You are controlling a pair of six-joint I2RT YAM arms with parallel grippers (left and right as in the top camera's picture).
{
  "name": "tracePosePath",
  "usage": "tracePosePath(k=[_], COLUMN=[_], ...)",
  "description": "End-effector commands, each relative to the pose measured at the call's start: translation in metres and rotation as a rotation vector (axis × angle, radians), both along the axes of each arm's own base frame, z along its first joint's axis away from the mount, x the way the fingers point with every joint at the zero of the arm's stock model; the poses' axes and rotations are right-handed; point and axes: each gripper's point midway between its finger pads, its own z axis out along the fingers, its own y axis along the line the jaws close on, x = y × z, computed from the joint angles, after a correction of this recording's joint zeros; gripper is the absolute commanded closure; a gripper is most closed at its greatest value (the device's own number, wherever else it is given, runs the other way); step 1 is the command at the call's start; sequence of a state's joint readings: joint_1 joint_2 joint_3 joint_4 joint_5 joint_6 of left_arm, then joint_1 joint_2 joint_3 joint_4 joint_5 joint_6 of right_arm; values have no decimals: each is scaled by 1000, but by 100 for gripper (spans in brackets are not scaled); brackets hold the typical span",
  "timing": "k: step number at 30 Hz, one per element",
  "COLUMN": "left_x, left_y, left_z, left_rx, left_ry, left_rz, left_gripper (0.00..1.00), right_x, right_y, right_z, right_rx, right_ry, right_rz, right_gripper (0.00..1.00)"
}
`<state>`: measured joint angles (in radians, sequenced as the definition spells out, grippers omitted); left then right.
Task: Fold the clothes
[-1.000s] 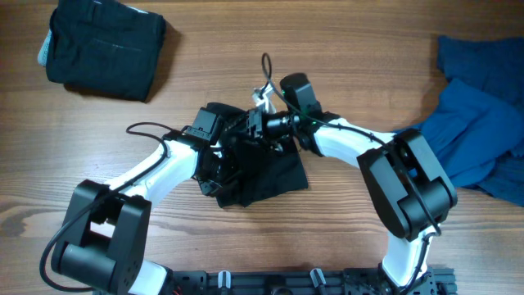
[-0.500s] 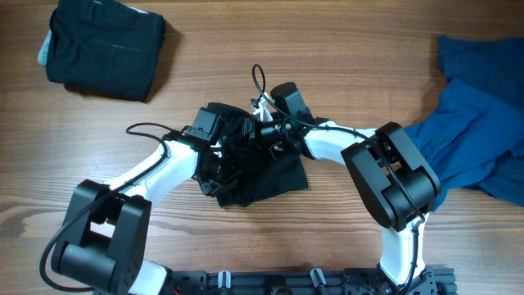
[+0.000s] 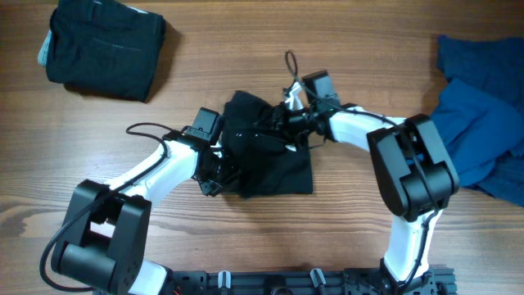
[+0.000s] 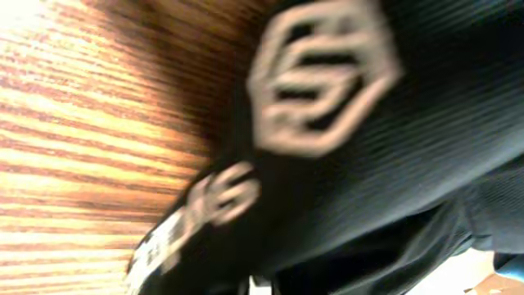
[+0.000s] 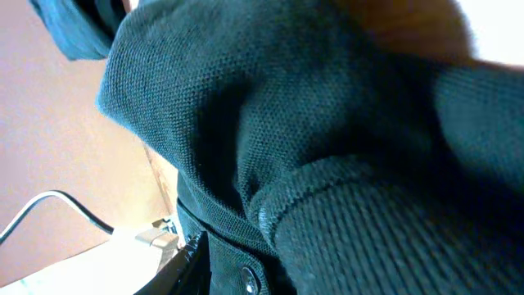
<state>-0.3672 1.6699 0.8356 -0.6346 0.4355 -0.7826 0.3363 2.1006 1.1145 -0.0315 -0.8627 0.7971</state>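
Note:
The black shirt (image 3: 274,160) lies bunched at the middle of the table, between both arms. My left gripper (image 3: 217,174) is at its left edge. Black fabric (image 4: 426,147) with the white chest mark (image 4: 323,78) fills the left wrist view, and its folds run down into the hidden jaws. My right gripper (image 3: 277,131) is over the shirt's upper part, closed on a thick fold. Knit cloth (image 5: 327,139) with a button placket (image 5: 250,279) fills that view, beside one dark finger (image 5: 196,262).
A folded black garment (image 3: 102,49) lies at the back left. Crumpled blue clothes (image 3: 483,123) are heaped at the right edge. A black cable (image 3: 143,129) loops off the left arm. Bare wood (image 3: 344,49) surrounds the shirt.
My right gripper has moved right and back, dragging the shirt's top with it. The cloth now spreads wider to the right. The left arm has stayed where it was.

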Motion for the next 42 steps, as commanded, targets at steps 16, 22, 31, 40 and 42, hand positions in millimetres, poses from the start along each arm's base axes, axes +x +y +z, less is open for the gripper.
tracePosePath(k=[16,22,31,40,42], left_x=[35,55,107,154,156], left_y=[20,19,7,-5,-6], left_z=[99,144,115,71,57], left_rx=[88,67,-7,-153,-150], left_ry=[-398,-615,-662,-685,-666], left_rz=[-156,-121,-142,-147,-147], left_gripper=[56,13,0,0,0], right_x=[10,-17,-61,-82,-85], right_y=[-97,-106,-125,-131,-132], right_z=[65,127,118,108,107], right_rx=[-455,-438,-539,-580,-588], right_ry=[-228,-306,-178,-108,-104], right_rz=[-223,-227,-173,-121,-102], right_gripper=[53,16,1,1,1])
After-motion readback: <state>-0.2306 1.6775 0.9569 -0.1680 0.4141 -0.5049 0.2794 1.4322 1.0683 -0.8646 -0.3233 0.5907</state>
